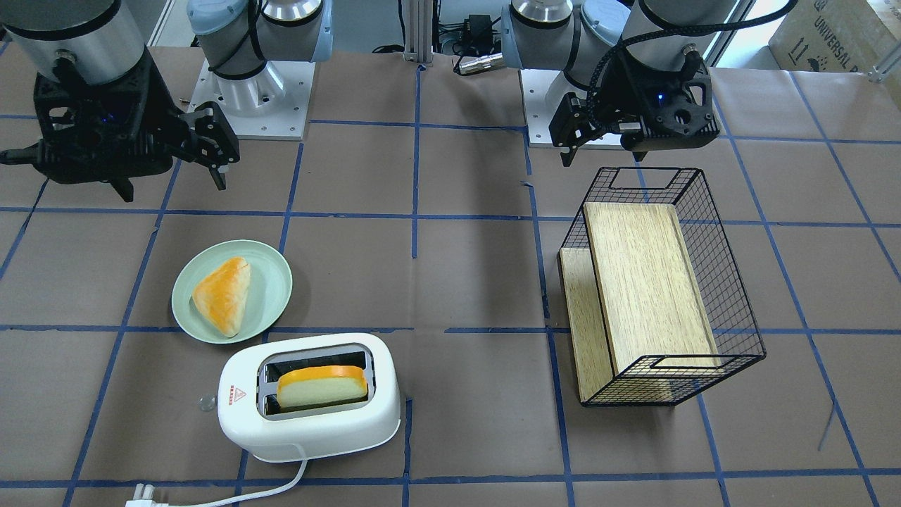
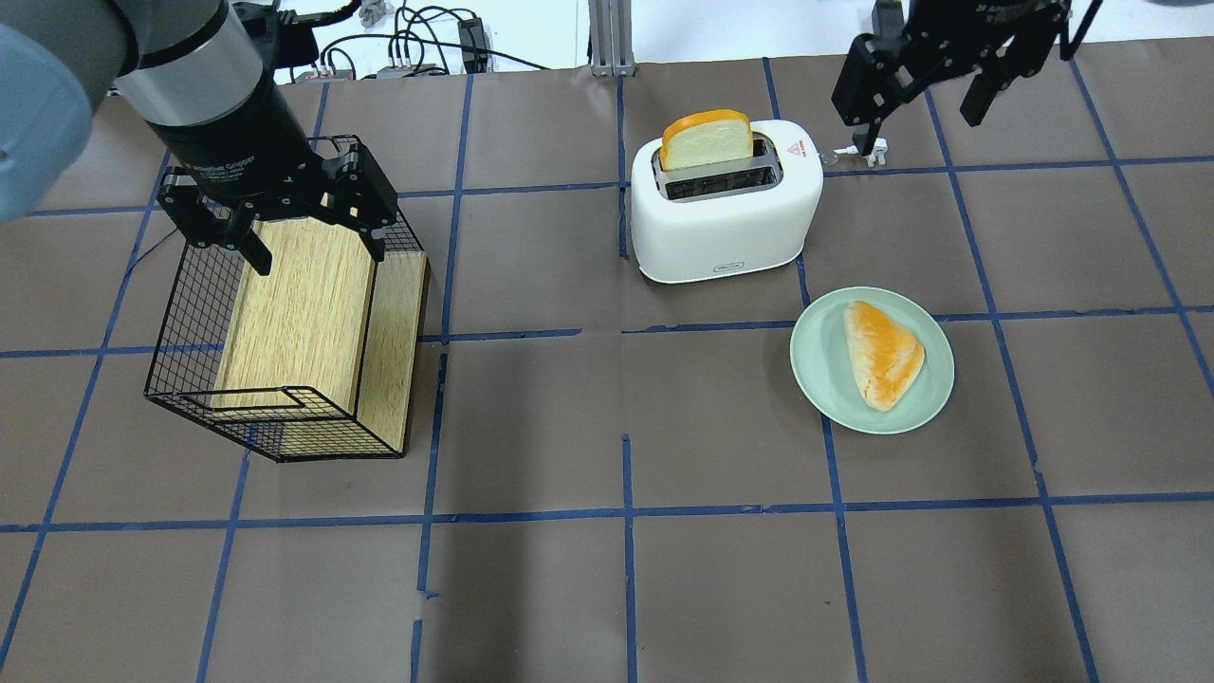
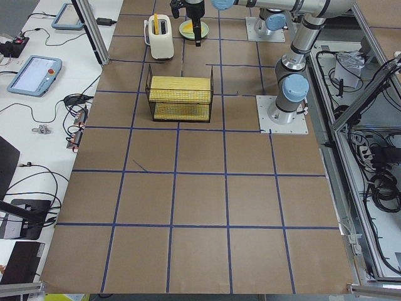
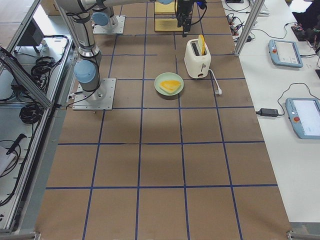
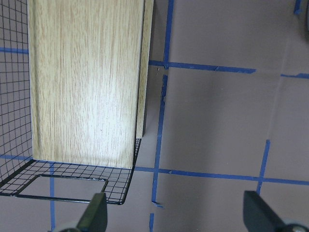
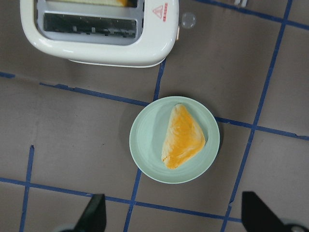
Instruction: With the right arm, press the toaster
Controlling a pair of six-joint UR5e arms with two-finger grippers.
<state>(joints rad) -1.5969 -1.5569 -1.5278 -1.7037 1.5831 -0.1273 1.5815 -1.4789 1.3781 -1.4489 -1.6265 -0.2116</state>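
Right black two-finger gripper [image 2: 915,112] jaws apart, empty, hovering high. White rounded two-slot toaster [image 2: 726,218] below, off to side; small clear side knob [image 6: 188,20] not under jaws. Risk: off-centre press slips off knob, tips or shoves light toaster.

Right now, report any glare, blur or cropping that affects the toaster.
Overhead: toaster sharp and evenly lit, with only a soft shadow; the far background is washed out. Right wrist: toaster cropped at the top edge, right claw out of focus. Side views: toaster tiny.
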